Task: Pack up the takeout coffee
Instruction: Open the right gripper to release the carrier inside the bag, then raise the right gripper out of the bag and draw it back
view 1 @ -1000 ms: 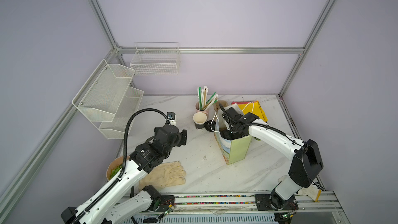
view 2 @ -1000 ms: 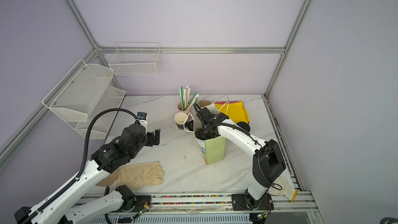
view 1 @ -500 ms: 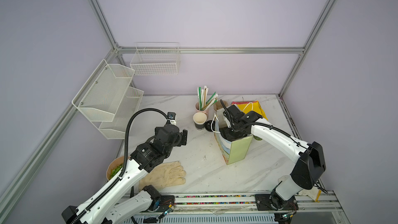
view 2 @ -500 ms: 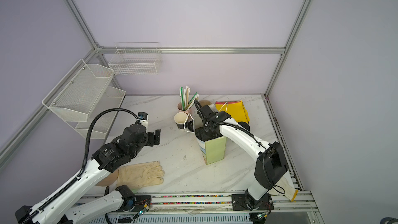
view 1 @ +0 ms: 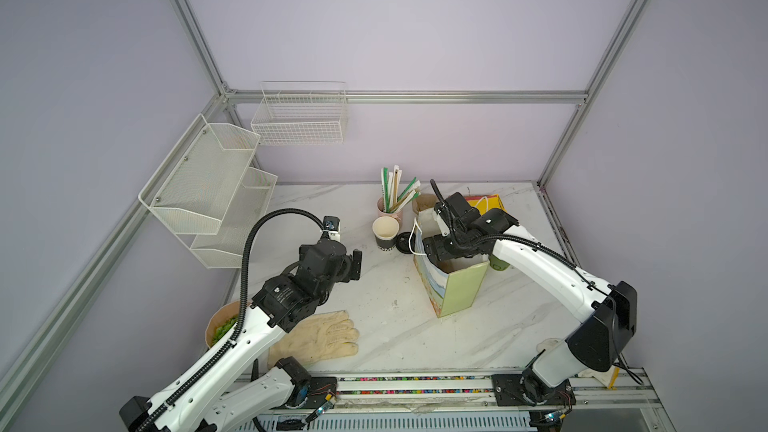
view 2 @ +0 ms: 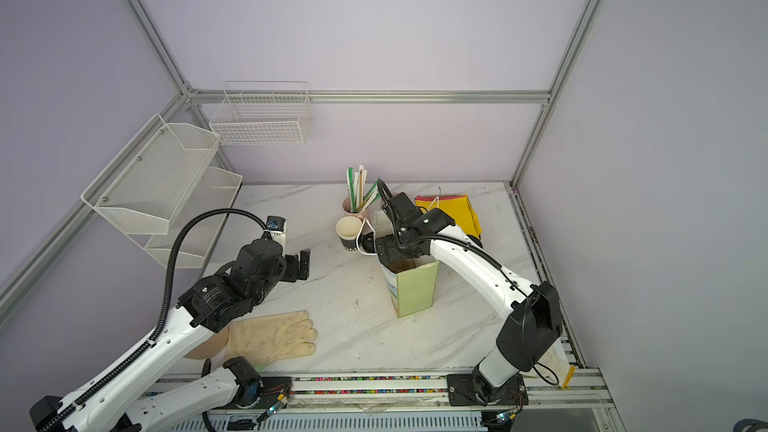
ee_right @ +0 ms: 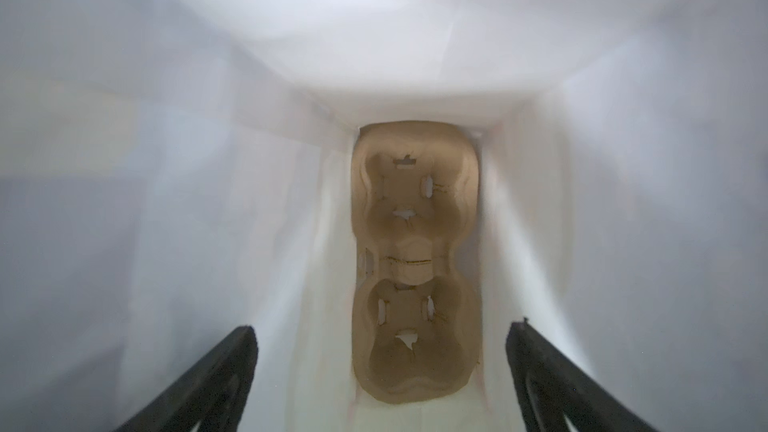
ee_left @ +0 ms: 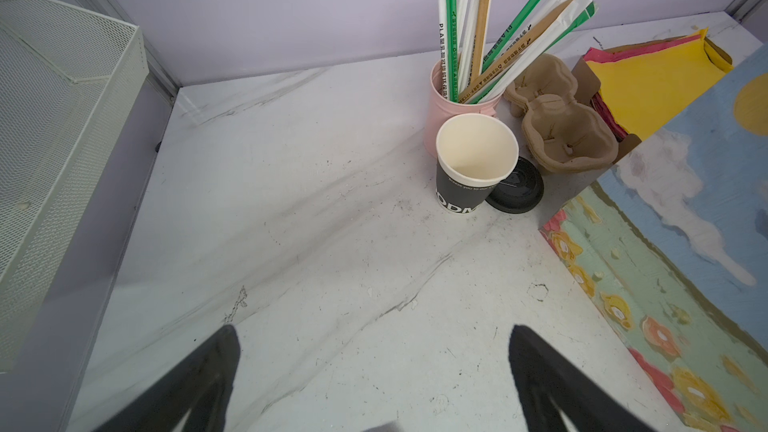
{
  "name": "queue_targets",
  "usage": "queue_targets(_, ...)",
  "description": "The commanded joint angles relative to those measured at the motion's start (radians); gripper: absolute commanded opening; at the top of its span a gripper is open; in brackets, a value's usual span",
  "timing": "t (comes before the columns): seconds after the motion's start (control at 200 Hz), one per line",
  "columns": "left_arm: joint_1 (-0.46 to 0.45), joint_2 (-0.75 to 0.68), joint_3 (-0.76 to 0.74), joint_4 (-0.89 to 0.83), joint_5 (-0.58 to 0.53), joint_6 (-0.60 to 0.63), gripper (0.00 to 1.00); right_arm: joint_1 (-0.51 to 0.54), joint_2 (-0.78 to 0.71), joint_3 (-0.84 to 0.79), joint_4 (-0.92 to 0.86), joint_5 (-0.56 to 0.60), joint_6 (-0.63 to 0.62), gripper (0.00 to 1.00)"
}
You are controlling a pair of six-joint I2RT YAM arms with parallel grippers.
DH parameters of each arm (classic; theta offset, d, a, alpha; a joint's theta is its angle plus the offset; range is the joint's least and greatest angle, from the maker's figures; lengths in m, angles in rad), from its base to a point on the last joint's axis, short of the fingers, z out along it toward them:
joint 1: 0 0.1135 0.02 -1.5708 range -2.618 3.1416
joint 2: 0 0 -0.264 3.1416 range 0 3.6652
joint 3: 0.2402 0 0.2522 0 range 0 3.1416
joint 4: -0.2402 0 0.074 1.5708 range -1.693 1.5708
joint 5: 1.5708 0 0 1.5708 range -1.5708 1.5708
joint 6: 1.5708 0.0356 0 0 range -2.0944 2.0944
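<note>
While the right arm (view 1: 540,268) hides most of it, the takeout coffee (view 1: 498,264) sits just beside the paper bag (view 1: 461,290); probably light, crushable, best gripped mid-wall. Right jaws, inside the bag, and left jaws gape empty.

From my station I count on the desk (view 1: 395,338): one paper bag (view 1: 457,288), one black paper cup (ee_left: 473,168), one loose black lid (ee_left: 521,193), and one pink cup (ee_left: 440,118) of wrapped straws (ee_left: 482,35), roughly nine, too bunched for me to be sure. One takeout coffee (view 1: 498,264) shows, mostly hidden. One pulp carrier (ee_right: 413,263) lies inside the bag; the carrier stack (ee_left: 565,139) near the back edge I cannot count. One glove (view 1: 320,336) and one bowl (view 1: 210,328) sit at the front left corner. There is one pile of coloured paper (ee_left: 648,85), one wire basket (view 1: 299,118), and one two-tier mesh shelf (view 1: 208,184).
</note>
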Motion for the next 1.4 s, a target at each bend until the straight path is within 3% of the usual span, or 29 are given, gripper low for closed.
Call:
queue_targets(0.0, 0.006, 0.0, -0.018, 0.005, 0.004, 0.015, 1.0, -0.005, -0.035, 0.039, -0.017, 0.038, -0.02, 0.97)
queue_targets(0.68, 0.006, 0.004, -0.017, 0.001, 0.001, 0.014, 1.0, -0.005, -0.127, 0.277, -0.024, 0.036, 0.002, 0.97)
queue_targets(0.82, 0.005, 0.005, -0.016, 0.0, 0.001, 0.017, 1.0, -0.007, -0.136, 0.361, -0.063, 0.114, 0.073, 0.97)
queue_targets(1.165, 0.006, 0.003, -0.017, -0.001, 0.0, 0.015, 1.0, -0.052, -0.088, 0.599, -0.36, 0.307, 0.335, 0.97)
queue_targets(1.29, 0.006, 0.004, -0.016, -0.001, 0.001, 0.016, 1.0, -0.084, -0.095, 0.612, -0.434, 0.388, 0.405, 0.97)
queue_targets(1.395, 0.005, 0.003, -0.016, -0.001, 0.001, 0.015, 1.0, -0.132, -0.118, 0.584, -0.434, 0.378, 0.434, 0.98)
